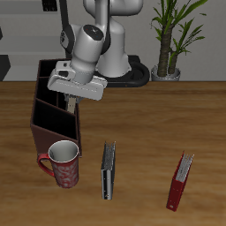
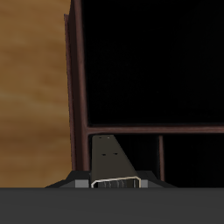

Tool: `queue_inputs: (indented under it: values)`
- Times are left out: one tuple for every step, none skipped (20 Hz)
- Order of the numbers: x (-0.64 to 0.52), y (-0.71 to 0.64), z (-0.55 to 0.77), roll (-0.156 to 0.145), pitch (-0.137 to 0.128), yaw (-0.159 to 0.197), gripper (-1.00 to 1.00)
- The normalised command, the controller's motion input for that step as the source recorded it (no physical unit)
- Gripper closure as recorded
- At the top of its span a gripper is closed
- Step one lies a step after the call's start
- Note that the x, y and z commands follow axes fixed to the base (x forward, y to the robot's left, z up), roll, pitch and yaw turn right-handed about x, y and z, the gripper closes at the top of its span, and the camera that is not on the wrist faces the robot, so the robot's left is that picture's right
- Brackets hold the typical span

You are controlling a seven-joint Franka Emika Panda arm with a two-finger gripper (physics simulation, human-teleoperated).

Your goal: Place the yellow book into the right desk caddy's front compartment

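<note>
The right desk caddy point(image 1: 41, 132), a long maroon-brown open box with dividers, stands at the table's side towards the back. My gripper point(image 1: 71, 95) hangs right over it, shut on the yellow book point(image 1: 69, 106), a thin olive-tan slab that points down into the caddy's opening. In the wrist view the book point(image 2: 111, 159) shows end-on as a narrow grey-tan wedge, above the caddy's wall point(image 2: 77, 87) and a divider point(image 2: 188, 133). Its lower end is hidden inside the box, and I cannot tell which compartment it is over.
A red mug point(image 1: 63, 164) stands against the caddy's front end. A dark grey-black book point(image 1: 108, 170) and a red book point(image 1: 181, 181) stand near the table's front edge. A potted plant point(image 1: 169, 40) is at the back.
</note>
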Motion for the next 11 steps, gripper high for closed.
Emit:
queue_inputs:
  values:
    - [0.04,-0.04,0.02,-0.027,-0.002,0.001,-1.0]
    - [0.02,-0.05,-0.01,-0.047,0.029,-0.039,-1.0]
    - [0.07,0.02,0.0,0.019,0.038,-0.005,-1.0]
    - [0.1,-0.06,0.0,-0.015,0.003,0.004,-1.0]
    - [-0.02,-0.01,0.02,-0.02,0.005,-0.025,-1.0]
    - [0.07,-0.02,0.0,-0.003,0.007,-0.014,-1.0]
    - [0.06,-0.01,0.02,0.014,0.003,-0.005,-1.0]
    - [0.07,-0.08,-0.01,0.0,0.0,0.0,-1.0]
    - [0.03,0.1,0.06,0.028,0.039,-0.057,-1.0]
    - [0.08,0.1,-0.05,0.083,0.082,-0.027,-1.0]
    - [0.02,0.08,0.04,-0.013,0.039,0.026,-1.0]
